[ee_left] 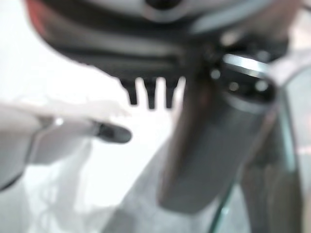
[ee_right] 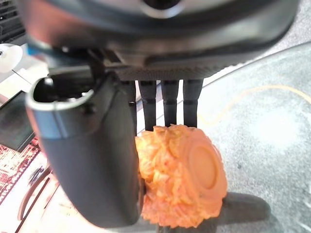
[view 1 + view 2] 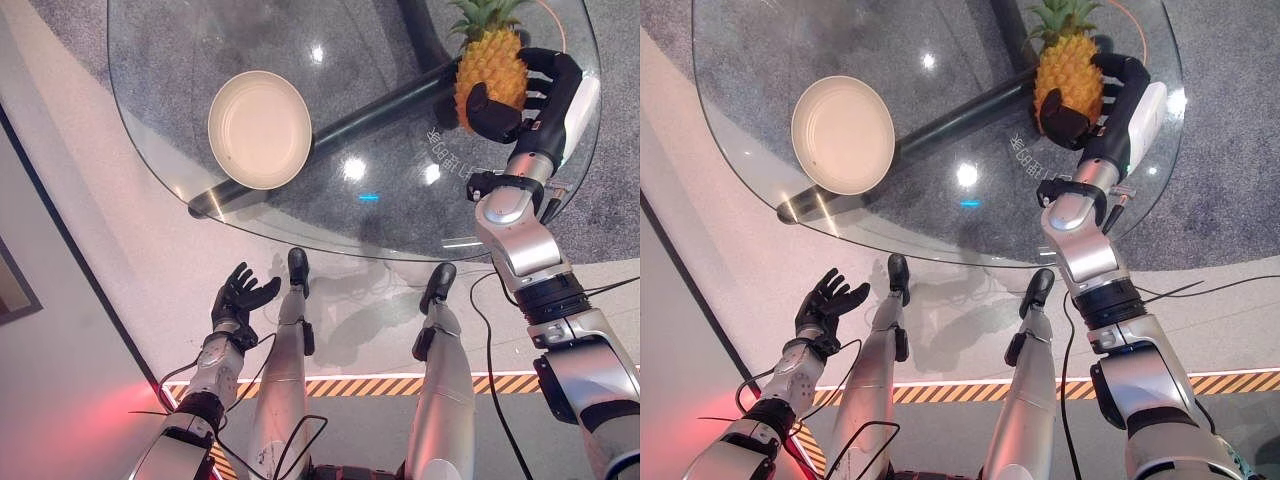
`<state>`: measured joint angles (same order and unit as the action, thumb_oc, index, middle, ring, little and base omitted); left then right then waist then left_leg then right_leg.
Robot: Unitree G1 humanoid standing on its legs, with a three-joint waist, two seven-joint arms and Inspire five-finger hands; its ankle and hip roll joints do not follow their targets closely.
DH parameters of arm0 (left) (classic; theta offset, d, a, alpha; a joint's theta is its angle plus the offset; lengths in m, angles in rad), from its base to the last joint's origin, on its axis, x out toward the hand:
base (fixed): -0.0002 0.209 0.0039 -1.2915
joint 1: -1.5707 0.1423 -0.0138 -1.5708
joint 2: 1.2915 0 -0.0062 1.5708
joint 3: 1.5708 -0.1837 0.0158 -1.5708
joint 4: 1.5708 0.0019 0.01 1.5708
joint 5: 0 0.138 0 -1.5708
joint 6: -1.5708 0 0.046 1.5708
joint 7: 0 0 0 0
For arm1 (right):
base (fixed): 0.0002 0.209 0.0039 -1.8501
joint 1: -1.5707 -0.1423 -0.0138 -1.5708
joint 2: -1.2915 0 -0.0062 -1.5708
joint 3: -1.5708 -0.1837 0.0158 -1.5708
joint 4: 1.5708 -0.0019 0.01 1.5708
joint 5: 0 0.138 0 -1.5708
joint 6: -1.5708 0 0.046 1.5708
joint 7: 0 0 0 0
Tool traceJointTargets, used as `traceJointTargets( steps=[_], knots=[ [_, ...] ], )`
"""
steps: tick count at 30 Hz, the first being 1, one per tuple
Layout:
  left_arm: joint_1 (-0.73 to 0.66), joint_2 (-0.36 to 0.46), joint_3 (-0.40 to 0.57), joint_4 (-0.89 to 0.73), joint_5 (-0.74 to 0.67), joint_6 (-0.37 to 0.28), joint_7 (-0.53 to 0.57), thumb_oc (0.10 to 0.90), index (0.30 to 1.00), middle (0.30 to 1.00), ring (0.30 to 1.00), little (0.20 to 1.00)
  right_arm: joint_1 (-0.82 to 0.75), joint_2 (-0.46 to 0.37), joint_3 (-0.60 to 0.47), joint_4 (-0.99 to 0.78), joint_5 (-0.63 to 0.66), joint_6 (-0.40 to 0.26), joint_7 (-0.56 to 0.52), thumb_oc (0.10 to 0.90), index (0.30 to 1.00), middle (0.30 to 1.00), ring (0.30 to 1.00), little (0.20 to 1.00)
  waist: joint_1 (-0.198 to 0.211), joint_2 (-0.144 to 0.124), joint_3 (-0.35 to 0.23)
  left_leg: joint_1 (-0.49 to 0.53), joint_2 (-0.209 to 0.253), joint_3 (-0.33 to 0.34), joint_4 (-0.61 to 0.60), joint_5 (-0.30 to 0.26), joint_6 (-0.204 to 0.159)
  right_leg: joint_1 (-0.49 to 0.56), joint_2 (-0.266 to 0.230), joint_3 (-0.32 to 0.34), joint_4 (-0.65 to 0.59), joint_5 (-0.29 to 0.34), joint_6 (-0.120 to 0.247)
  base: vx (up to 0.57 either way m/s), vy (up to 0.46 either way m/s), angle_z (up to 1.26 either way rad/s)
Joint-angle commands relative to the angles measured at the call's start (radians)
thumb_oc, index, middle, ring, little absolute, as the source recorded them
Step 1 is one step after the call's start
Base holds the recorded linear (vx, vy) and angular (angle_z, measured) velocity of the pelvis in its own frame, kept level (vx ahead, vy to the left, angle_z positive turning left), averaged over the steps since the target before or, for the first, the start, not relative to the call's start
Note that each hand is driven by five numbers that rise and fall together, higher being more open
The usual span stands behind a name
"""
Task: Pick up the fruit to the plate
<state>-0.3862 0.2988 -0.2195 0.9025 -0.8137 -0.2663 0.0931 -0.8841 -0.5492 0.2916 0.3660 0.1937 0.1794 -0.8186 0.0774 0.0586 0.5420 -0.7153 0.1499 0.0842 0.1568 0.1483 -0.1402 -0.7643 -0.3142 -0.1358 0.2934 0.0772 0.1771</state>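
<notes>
Now my right hand (image 3: 520,100) is curled round the pineapple (image 3: 492,68) above the glass table (image 3: 400,215); the white plate (image 3: 260,130) sits well apart. My left hand (image 3: 240,298) hangs open below the table's edge.

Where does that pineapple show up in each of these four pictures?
Left eye view: pineapple at upper right, in the right hand, above the glass table.
Right eye view: pineapple at top, right of centre, same grasp.
Left wrist view: I cannot make out the pineapple.
Right wrist view: pineapple at lower centre, its base facing the camera.
Shared landmark: the cream plate, left of the pineapple in both eye views.
</notes>
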Motion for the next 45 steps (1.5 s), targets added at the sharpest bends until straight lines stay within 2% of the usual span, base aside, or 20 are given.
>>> traceJointTargets(
  steps=[1, 11, 20, 29, 34, 45],
  knots=[
    [0.029, 0.013, 0.018, -0.007, -0.028, -0.066, 0.059, 0.8, 0.9, 0.9, 0.9, 0.9, -0.036, -0.063, -0.029, -0.157, -0.1, -0.071, -0.008, 0.1, 0.3, 0.3, 0.3, 0.2, -0.014, 0.043, -0.022, 0.002, 0.013, -0.036, 0.032, -0.019, 0.028, -0.017, -0.018, -0.045, 0.009, 0.027, 0.007, 0.0, 0.0, 0.0],
    [0.024, 0.024, 0.072, -0.029, -0.033, -0.084, 0.101, 0.8, 0.9, 0.9, 0.9, 0.9, -0.005, -0.055, -0.045, -0.22, -0.144, -0.076, 0.003, 0.1, 0.3, 0.3, 0.3, 0.2, -0.017, 0.043, -0.022, 0.01, 0.013, -0.033, 0.026, -0.018, 0.027, -0.011, -0.019, -0.047, 0.009, 0.022, 0.005, 0.0, 0.0, 0.0],
    [0.024, 0.022, 0.124, -0.059, -0.094, -0.127, 0.141, 0.8, 0.9, 0.9, 0.9, 0.9, 0.026, -0.042, -0.062, -0.332, -0.204, -0.122, 0.049, 0.1, 0.3, 0.3, 0.3, 0.2, -0.024, 0.04, -0.022, 0.005, 0.016, -0.029, 0.026, -0.017, 0.026, -0.017, -0.016, -0.04, 0.011, 0.018, 0.004, 0.0, 0.0, 0.0],
    [-0.031, 0.052, 0.21, -0.118, -0.149, -0.211, 0.279, 0.8, 0.9, 0.9, 0.9, 0.9, 0.035, -0.029, -0.049, -0.394, -0.26, -0.211, 0.123, 0.1, 0.3, 0.3, 0.3, 0.2, -0.024, 0.031, -0.022, -0.001, 0.017, -0.033, 0.037, -0.02, 0.024, -0.021, -0.014, -0.037, 0.022, 0.012, 0.001, 0.0, 0.0, 0.0],
    [-0.086, 0.089, 0.251, -0.137, -0.169, -0.243, 0.34, 0.8, 0.9, 0.9, 0.9, 0.9, 0.025, -0.026, -0.026, -0.39, -0.276, -0.235, 0.156, 0.1, 0.3, 0.3, 0.3, 0.2, -0.023, 0.02, -0.022, -0.003, 0.02, -0.035, 0.047, -0.022, 0.02, -0.015, -0.015, -0.041, 0.025, 0.01, 0.002, 0.0, -0.006, 0.0],
    [-0.136, 0.16, 0.302, -0.189, -0.183, -0.323, 0.399, 0.8, 0.9, 0.9, 0.9, 0.9, 0.056, -0.026, 0.0, -0.36, -0.282, -0.274, 0.199, 0.1, 0.3, 0.3, 0.3, 0.2, -0.025, 0.004, -0.022, -0.006, 0.028, -0.035, 0.049, -0.025, 0.014, -0.007, -0.009, -0.045, 0.023, 0.005, 0.0, 0.0, -0.01, 0.0]
  ],
)
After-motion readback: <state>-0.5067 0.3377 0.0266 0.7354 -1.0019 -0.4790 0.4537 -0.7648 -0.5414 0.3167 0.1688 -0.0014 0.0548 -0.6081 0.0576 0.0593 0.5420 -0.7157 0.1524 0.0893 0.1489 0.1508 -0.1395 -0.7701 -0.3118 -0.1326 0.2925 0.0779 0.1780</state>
